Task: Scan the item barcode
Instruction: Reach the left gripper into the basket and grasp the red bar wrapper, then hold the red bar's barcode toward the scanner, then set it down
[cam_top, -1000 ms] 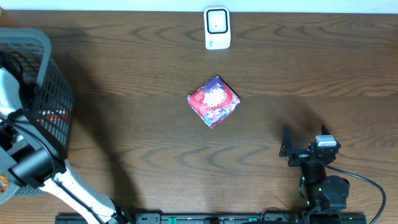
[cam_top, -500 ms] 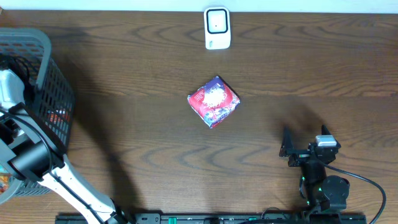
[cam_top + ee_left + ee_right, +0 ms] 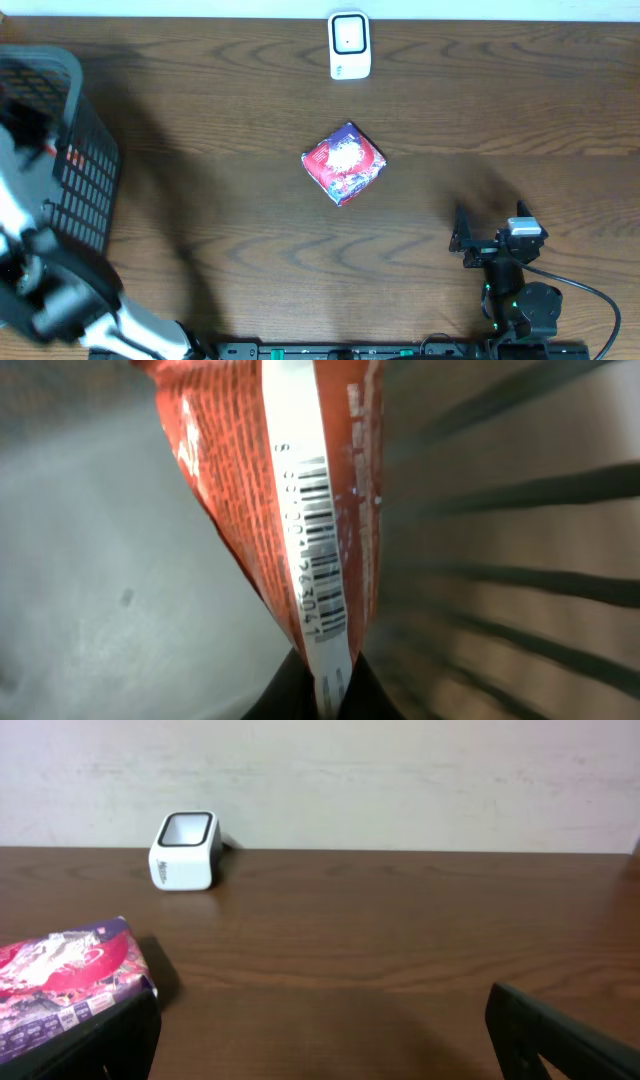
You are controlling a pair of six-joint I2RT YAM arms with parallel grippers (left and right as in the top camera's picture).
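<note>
An orange-red packet (image 3: 235, 480) with a white strip bearing a barcode (image 3: 318, 540) fills the left wrist view. My left gripper (image 3: 328, 682) is shut on its lower edge, inside the grey basket (image 3: 85, 190). In the overhead view the left arm is blurred over the basket, with a bit of red (image 3: 70, 155) showing there. The white scanner (image 3: 349, 45) stands at the table's far edge, and is the white scanner (image 3: 185, 851) in the right wrist view. My right gripper (image 3: 490, 240) rests open and holds nothing at the near right.
A red and purple packet (image 3: 343, 163) lies in the middle of the table; the right wrist view shows this packet (image 3: 65, 985) beside the left finger. Dark basket bars (image 3: 520, 490) stand close to the held packet's right.
My left gripper has shut on the orange-red packet in the basket, and the left arm is now moving, blurred. The right arm and the table packet have not moved.
</note>
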